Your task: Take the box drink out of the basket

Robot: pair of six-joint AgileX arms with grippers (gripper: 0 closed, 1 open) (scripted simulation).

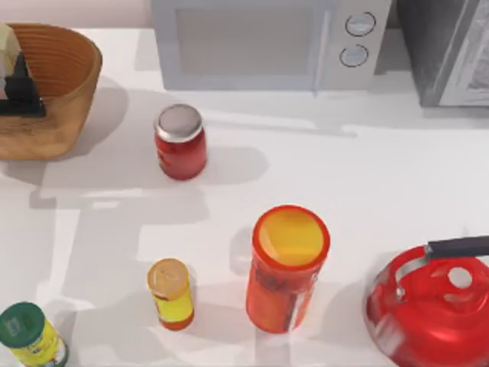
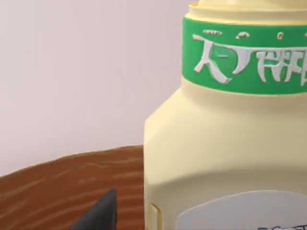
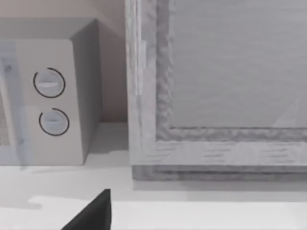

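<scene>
Our left gripper [image 1: 17, 90] sits inside the woven wicker basket [image 1: 72, 65] at the bench's [image 1: 344, 183] far left corner, against the smooth pale-yellow box drink [image 2: 225, 158] there; we cannot tell its grip. Open white bench lies between the basket and the red jar [image 1: 180, 142].

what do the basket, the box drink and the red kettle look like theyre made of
The basket looks like woven wicker, tan-brown and matte, with ribbed lines on its inner wall. The box drink looks like smooth, pale-yellow plastic with a soft sheen, a green printed band and a white label. The red kettle looks like glossy enamelled or painted metal, going by its bright highlights; its dark handle could be plastic.
</scene>
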